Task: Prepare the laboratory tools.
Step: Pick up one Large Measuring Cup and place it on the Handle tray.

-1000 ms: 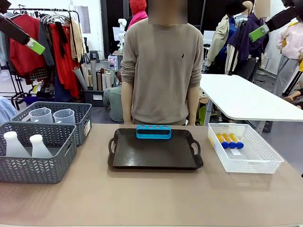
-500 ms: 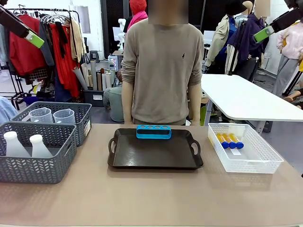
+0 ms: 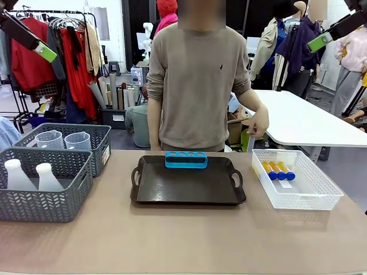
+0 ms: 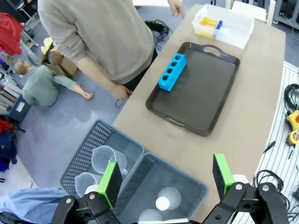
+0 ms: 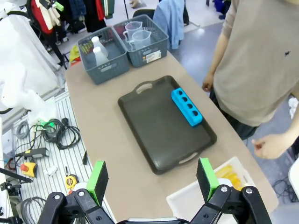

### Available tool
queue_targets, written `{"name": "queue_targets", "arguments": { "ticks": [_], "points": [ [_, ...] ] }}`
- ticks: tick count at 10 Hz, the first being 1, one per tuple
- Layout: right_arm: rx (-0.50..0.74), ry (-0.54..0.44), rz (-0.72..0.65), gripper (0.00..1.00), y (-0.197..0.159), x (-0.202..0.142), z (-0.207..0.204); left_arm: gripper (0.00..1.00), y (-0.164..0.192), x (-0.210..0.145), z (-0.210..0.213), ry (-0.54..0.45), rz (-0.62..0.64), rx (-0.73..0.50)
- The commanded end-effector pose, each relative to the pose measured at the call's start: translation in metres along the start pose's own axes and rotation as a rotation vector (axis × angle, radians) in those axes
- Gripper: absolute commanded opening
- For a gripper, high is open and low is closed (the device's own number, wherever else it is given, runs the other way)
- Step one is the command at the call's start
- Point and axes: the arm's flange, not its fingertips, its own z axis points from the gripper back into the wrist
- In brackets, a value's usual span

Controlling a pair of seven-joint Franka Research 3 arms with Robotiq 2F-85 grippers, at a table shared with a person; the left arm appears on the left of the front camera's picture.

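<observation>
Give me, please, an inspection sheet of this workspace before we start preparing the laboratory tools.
Surface: table, bare between the containers.
Job's things: blue rack, holes empty, on the black tray at its far edge; yellow tubes lying in the white basket; two beakers in the far grey basket; two flasks in the near grey basket.
Clutter: nothing seen.
Grippers: left gripper open above the grey baskets; right gripper open above the table.
Cables: coiled cables beside the table.
Surroundings: person at the far side, hand raised; clothes rack behind.

Rack (image 3: 186, 160) on tray (image 3: 183, 188) far edge; tubes (image 3: 278, 170) in right basket (image 3: 330, 192); flasks (image 3: 48, 177), beakers (image 3: 77, 140) in left baskets (image 3: 40, 206).
</observation>
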Motion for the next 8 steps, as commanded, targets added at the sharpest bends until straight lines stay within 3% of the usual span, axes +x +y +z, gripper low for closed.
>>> {"name": "queue_targets", "arguments": {
  "ticks": [1, 8],
  "points": [
    [0.003, -0.003, -0.005, 1.00, 0.0016, 0.0010, 0.0004, 1.00, -0.0007, 0.0012, 0.0042, -0.011, -0.004, 0.014],
    [0.003, -0.003, -0.005, 1.00, 0.0016, 0.0010, 0.0004, 1.00, -0.0007, 0.0012, 0.0042, -0.011, -0.004, 0.014]
  ]
}}
